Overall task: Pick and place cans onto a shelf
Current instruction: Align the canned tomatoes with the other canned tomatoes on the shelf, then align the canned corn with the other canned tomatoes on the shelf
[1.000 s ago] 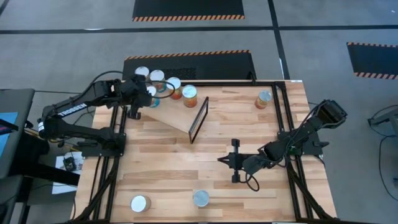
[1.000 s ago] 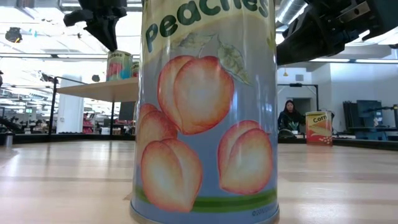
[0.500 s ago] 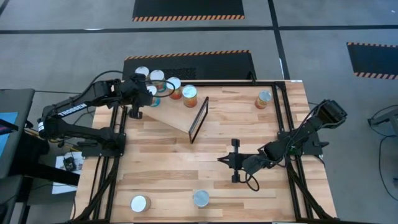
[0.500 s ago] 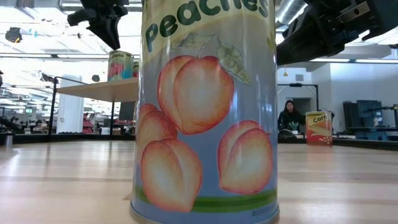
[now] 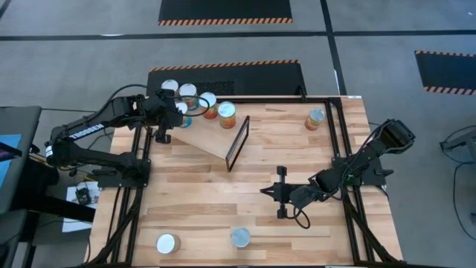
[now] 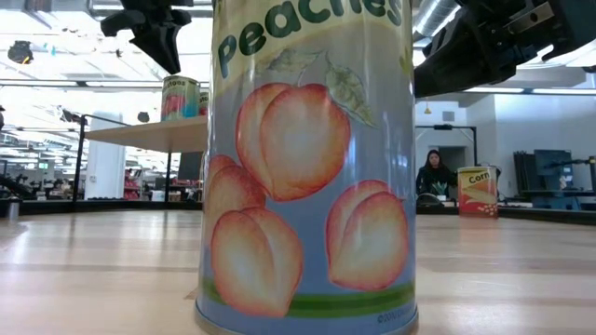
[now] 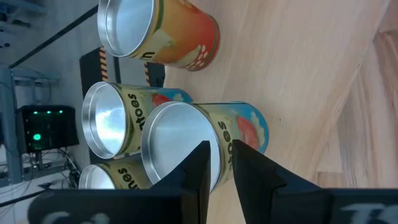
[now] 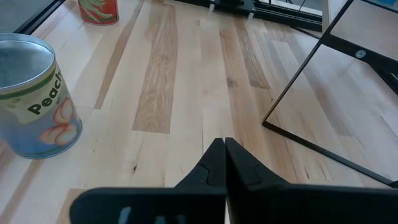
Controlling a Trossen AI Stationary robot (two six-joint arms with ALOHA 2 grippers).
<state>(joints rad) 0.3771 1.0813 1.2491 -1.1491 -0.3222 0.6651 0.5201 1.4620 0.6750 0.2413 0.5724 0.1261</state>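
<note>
Placing step judged finished: five cans grouped at shelf far edge. Left gripper held above shelf's left corner, jaws parted, nothing grasped. Right gripper clenched empty at table middle. Next can to be fetched.

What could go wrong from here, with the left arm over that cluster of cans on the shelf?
1. The cans on the shelf stand packed together, so the left tool, hovering empty just above one lid with narrowly parted fingers, might nudge a neighbour.
2. The shelf looks level, but a bumped can may slide or tip.
3. The peach can near the front edge fills the low view and hides the table behind it.
</note>
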